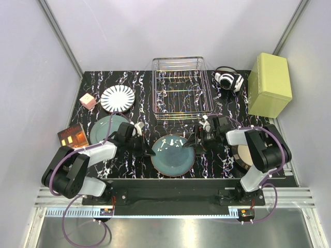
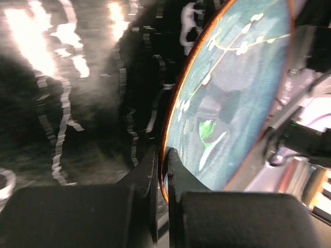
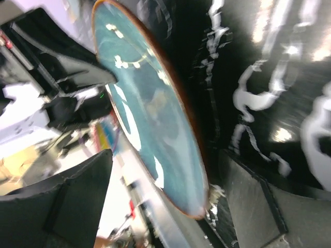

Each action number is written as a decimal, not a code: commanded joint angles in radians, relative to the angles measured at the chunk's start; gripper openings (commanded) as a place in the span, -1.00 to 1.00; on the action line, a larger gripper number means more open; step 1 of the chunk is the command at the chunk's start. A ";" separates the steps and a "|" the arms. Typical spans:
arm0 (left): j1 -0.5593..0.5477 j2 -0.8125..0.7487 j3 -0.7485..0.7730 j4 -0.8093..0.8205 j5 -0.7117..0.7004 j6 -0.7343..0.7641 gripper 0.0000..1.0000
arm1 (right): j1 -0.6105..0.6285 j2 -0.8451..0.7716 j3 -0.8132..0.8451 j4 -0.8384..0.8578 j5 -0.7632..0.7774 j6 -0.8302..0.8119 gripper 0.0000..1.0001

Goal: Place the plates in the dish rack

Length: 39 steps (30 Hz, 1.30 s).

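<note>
Beige plate mostly under right arm; left claw pinches teal plate.

Bright, even light is falling from overhead in the top view, which is showing sharp with only soft shadows. Both wrist views are smearing with blur. In the left wrist view, white glare is blazing off the glossy black table at upper left. In the right wrist view, the dark teal plate is catching pale reflections.

The left gripper clamps the orange-brown rim of the dark teal plate, white-flecked and tilted above the black marbled table.
</note>
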 commanded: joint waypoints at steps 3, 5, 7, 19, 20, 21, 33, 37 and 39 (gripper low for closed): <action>-0.011 0.068 0.002 0.089 0.055 -0.013 -1.00 | 0.060 0.138 0.000 0.064 -0.040 -0.021 0.69; -0.011 0.084 0.013 0.100 0.055 -0.021 -1.00 | 0.069 0.146 0.002 0.088 -0.046 -0.015 0.65; -0.012 0.093 0.018 0.120 0.054 -0.025 -1.00 | 0.087 0.143 -0.003 0.122 -0.078 -0.007 0.60; -0.012 0.271 0.199 0.178 0.066 0.002 -1.00 | 0.176 0.141 0.020 0.196 -0.086 0.024 0.33; -0.012 0.272 0.205 0.169 0.064 0.008 -1.00 | 0.175 0.123 0.021 0.188 -0.083 0.022 0.29; -0.012 0.272 0.211 0.158 0.064 0.021 -1.00 | 0.173 0.109 0.025 0.179 -0.071 0.016 0.23; -0.012 0.157 0.163 0.088 0.023 0.073 -1.00 | 0.146 -0.152 0.064 -0.031 0.109 -0.055 -0.64; -0.011 0.116 0.182 0.037 -0.015 0.155 -0.93 | 0.146 -0.164 0.138 -0.172 0.120 -0.122 -1.00; -0.006 0.073 0.205 -0.018 -0.040 0.192 -0.50 | 0.146 -0.173 0.169 -0.271 0.118 -0.183 -1.00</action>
